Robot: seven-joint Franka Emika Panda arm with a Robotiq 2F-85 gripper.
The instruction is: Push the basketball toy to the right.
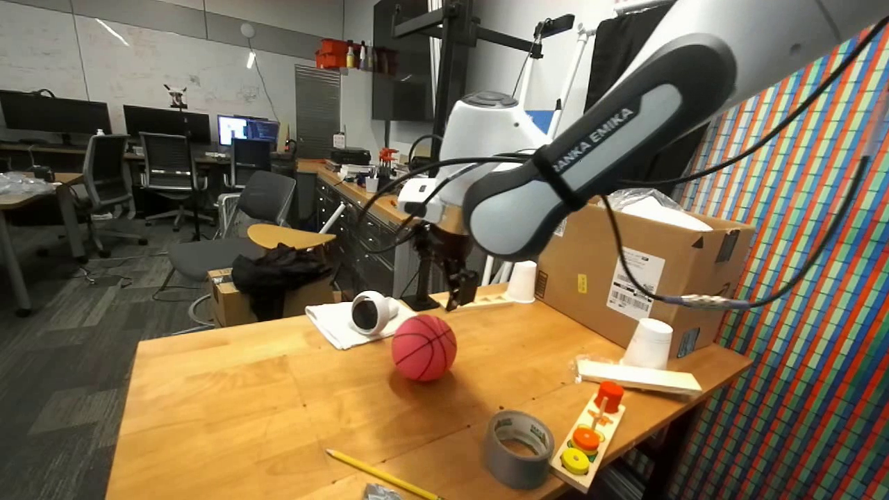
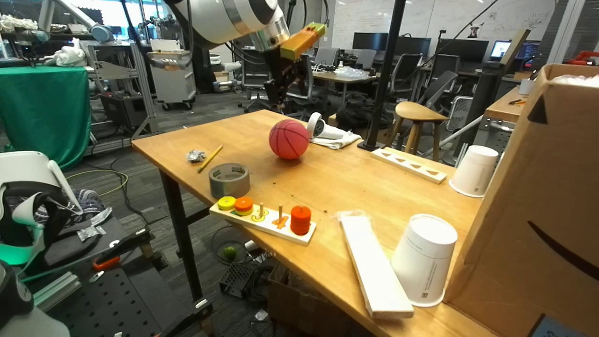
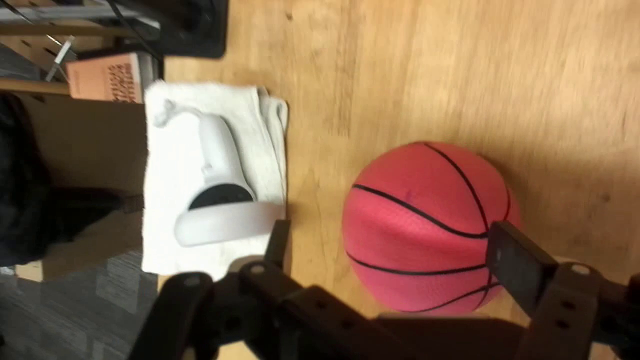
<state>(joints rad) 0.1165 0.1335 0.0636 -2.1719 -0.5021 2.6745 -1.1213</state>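
The basketball toy is a reddish-pink ball point(image 1: 424, 347) with dark seam lines. It rests on the wooden table and also shows in an exterior view point(image 2: 289, 139) and in the wrist view point(image 3: 425, 225). My gripper point(image 3: 390, 232) is open and empty in the wrist view, its fingers spread wide. The ball lies below and between them, partly covered by the right finger. In both exterior views the gripper point(image 1: 461, 290) point(image 2: 279, 96) hangs above the table and higher than the ball. A small gap shows between the fingertips and the ball's top.
A white headset-like device point(image 1: 371, 312) lies on a white cloth point(image 1: 340, 337) close beside the ball. A grey tape roll point(image 1: 517, 451), pencil point(image 1: 378, 474) and counting toy point(image 1: 590, 437) lie near one edge. White cups point(image 2: 425, 257), a white bar point(image 2: 374, 267) and a cardboard box point(image 1: 642, 271) stand opposite.
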